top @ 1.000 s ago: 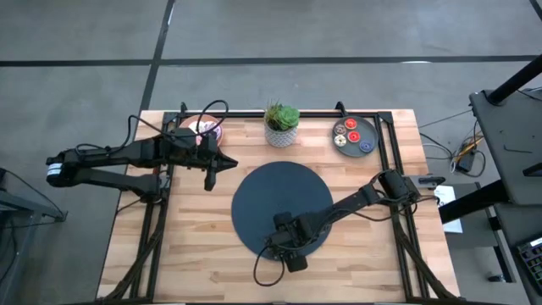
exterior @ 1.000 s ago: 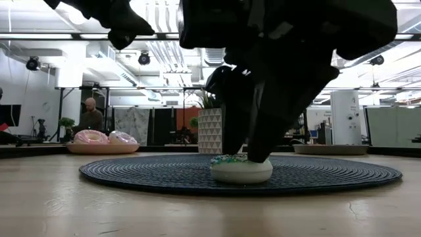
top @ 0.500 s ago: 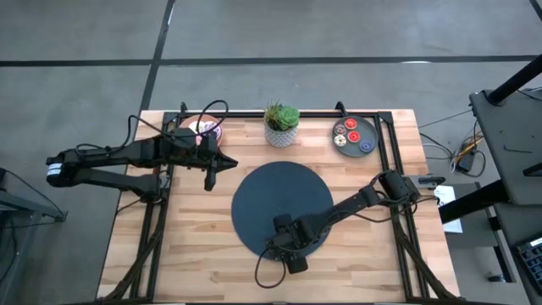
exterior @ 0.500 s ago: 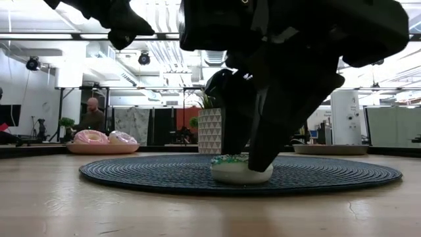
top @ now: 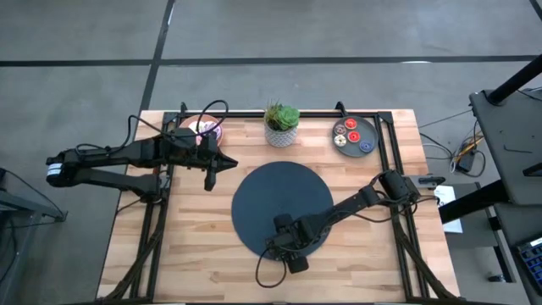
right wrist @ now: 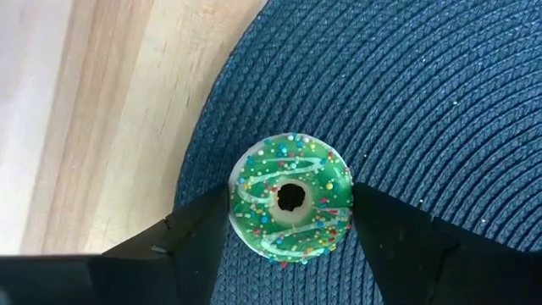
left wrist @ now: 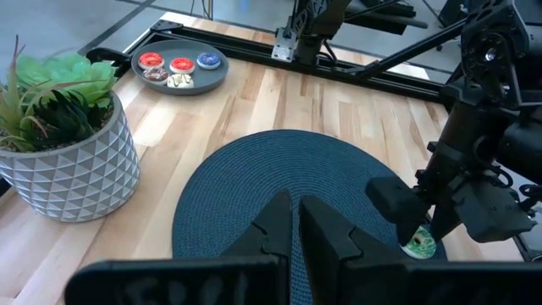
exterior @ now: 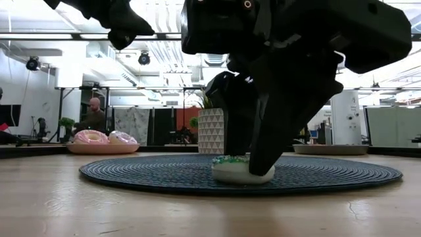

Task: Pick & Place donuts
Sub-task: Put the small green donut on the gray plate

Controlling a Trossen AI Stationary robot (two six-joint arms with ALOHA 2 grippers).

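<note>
A white donut with green frosting and sprinkles [right wrist: 290, 197] lies flat on the dark round mat [top: 271, 191], near the mat's front edge. My right gripper [right wrist: 290, 222] points steeply down over it with one finger on each side; in the high view the gripper [top: 286, 243] hides the donut. Two larger donuts [exterior: 105, 137] rest on the pink plate [top: 203, 131] at the far left. Several tiny donuts [left wrist: 179, 66] sit on the grey plate [top: 354, 137] at the far right. My left gripper [left wrist: 296, 227] hangs shut in the air near the pink plate. My right gripper pinches the green-frosted donut by two opposite sides of its outer rim [right wrist: 237, 207] between its two fingers [right wrist: 199, 230]. The fingers come from above, pointing steeply down. The donut's underside [exterior: 242, 179] still rests on the mat, frosting up.
A potted plant in a white faceted pot [top: 281, 125] stands at the far middle of the table, between the two plates. A black frame rail [top: 279, 113] runs along the table's far edge. Bare wood [top: 169, 246] lies near the front left.
My right gripper's fingers have drawn in against the sides of the green-frosted donut while the hand stayed where it was. The donut remains on the mat.
</note>
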